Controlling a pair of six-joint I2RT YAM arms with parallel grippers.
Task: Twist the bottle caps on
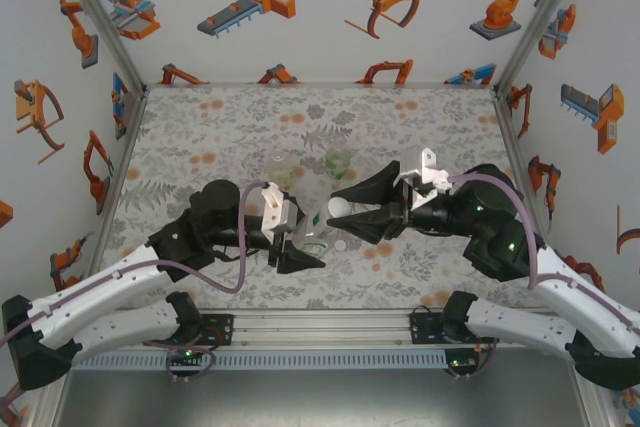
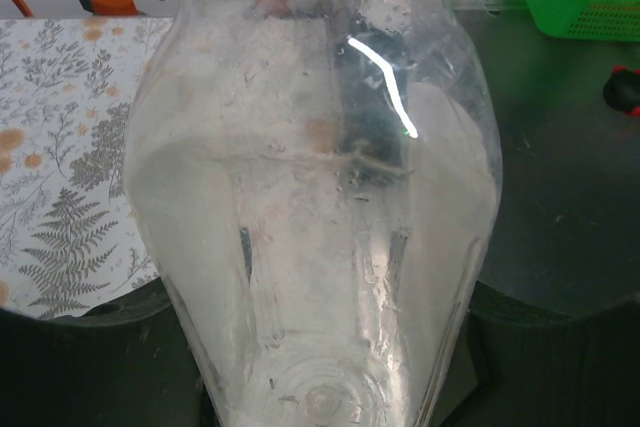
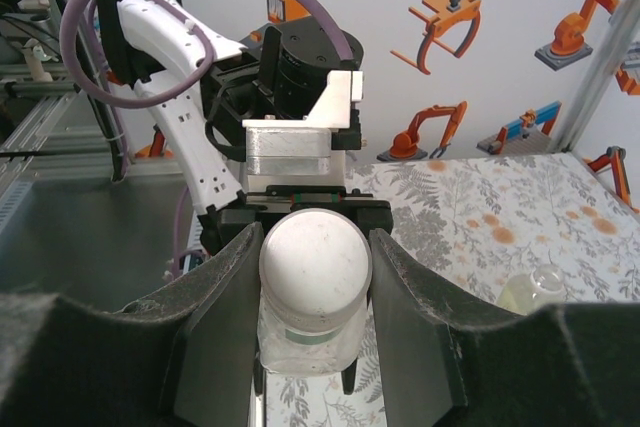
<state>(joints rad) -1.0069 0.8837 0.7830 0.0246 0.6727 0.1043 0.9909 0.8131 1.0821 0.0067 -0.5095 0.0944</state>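
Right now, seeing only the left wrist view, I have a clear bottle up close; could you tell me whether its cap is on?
Observer: A white cap sits at its mouth, pinched by the right gripper.
Operator: Is the bottle upright?
Observer: No, it lies roughly level, the left gripper holding its body.
Operator: Where are the others?
Observer: A green bottle stands farther back on the mat.

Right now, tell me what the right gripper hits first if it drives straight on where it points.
The clear bottle right behind the white cap in its fingers; the left gripper holding it likely comes next.
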